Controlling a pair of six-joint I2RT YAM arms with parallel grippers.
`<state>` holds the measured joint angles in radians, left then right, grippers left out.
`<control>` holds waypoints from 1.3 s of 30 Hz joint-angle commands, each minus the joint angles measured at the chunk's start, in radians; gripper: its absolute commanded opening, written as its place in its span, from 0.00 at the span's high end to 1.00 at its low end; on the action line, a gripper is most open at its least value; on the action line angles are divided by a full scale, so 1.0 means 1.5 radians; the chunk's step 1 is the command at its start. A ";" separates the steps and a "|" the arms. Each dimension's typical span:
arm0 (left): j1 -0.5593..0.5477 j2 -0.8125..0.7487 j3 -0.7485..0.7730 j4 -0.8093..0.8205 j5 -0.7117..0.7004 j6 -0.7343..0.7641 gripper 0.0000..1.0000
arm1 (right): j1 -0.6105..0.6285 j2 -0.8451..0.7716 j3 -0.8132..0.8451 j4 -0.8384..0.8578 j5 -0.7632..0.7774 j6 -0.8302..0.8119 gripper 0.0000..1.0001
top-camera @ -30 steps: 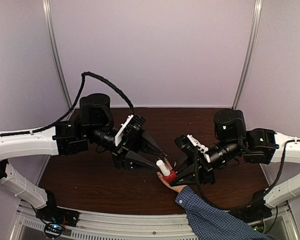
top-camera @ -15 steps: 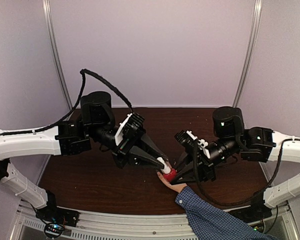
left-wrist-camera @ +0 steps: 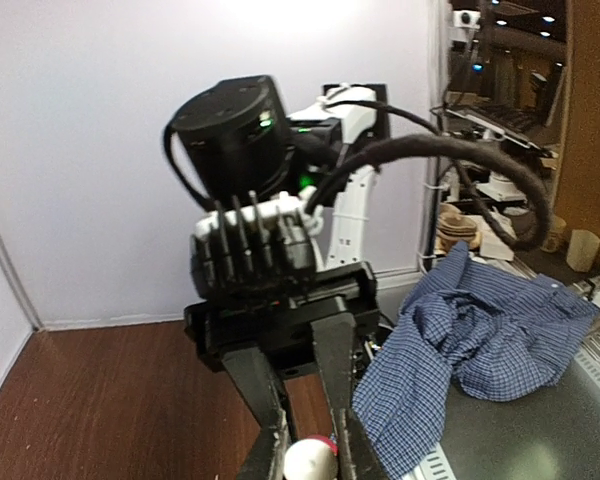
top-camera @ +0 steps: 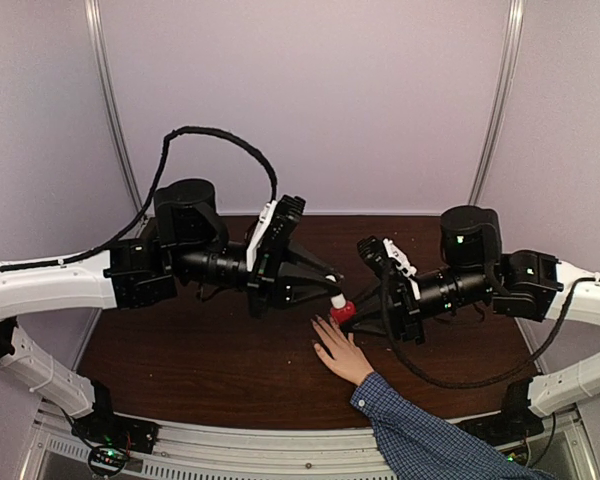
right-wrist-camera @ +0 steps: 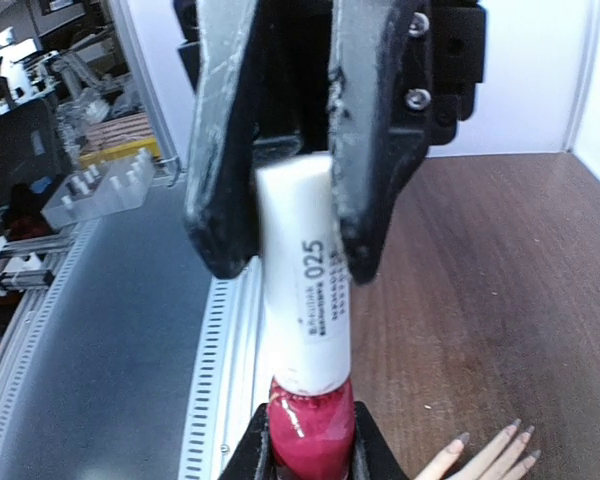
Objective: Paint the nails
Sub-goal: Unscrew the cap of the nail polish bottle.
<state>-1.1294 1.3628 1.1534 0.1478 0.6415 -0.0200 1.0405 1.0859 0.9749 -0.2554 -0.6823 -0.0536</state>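
Pale lilac walls (top-camera: 310,100) closed the cell on three sides. They met the dark brown wooden table (top-camera: 180,360) at its far and side edges. Bare wood showed behind the arms up to the back wall and across the near-left part of the table. A slotted aluminium rail (top-camera: 240,455) ran along the near edge.

The white and black left arm (top-camera: 130,275) stretched in from the left, its forearm nearly level and aimed right. The right arm (top-camera: 510,285) mirrored it from the right, so the two met nose to nose just right of the table's middle. A blue checked sleeve (top-camera: 420,445) came in over the near rail between the bases. From it a light-skinned hand (top-camera: 338,350) lay palm down on the wood, fingers spread and pointing away from the rail.

The left gripper (right-wrist-camera: 292,262) was clamped on a long white cap (right-wrist-camera: 305,290) printed "025". The right gripper (right-wrist-camera: 310,445) pinched the small red polish bottle (right-wrist-camera: 308,425) under that cap. Cap and bottle sat joined, tilted between the two grippers, just beyond the fingertips in the overhead view.

The nails (right-wrist-camera: 525,432) appeared at the lower right of the right wrist view, low on the wood beside the bottle. They were pale and greyish-pink, and too small to read further.
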 commanded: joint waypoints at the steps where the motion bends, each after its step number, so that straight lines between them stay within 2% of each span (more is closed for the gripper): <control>1: -0.006 0.000 0.012 0.009 -0.152 -0.041 1.00 | -0.007 -0.002 -0.007 0.028 0.195 0.016 1.00; 6: -0.006 0.009 0.022 -0.008 -0.325 -0.095 1.00 | -0.007 0.014 -0.013 0.044 0.292 0.010 1.00; 12: -0.006 0.042 0.052 -0.045 -0.532 -0.192 1.00 | -0.006 0.043 -0.006 0.067 0.360 0.006 1.00; 18: -0.006 0.075 0.080 -0.077 -0.645 -0.279 1.00 | -0.006 0.088 0.022 0.052 0.407 -0.002 1.00; 22: -0.006 0.094 0.113 -0.147 -0.711 -0.338 1.00 | -0.006 0.103 0.025 0.056 0.418 0.002 1.00; 30: -0.005 0.096 0.138 -0.204 -0.749 -0.380 0.99 | -0.006 0.104 0.022 0.054 0.428 0.004 1.00; 32: -0.006 0.092 0.138 -0.199 -0.741 -0.364 0.95 | -0.006 0.102 0.020 0.050 0.425 0.002 1.00; 34: -0.005 0.081 0.137 -0.189 -0.723 -0.333 0.86 | -0.007 0.099 0.017 0.046 0.422 0.001 1.00; 39: -0.003 0.047 0.124 -0.154 -0.645 -0.213 0.51 | -0.008 0.089 0.010 0.039 0.404 0.001 1.00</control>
<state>-1.1603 1.4998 1.3369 -0.1326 -0.3294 -0.5007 1.0256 1.2491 0.9905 -0.1619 -0.0559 -0.0589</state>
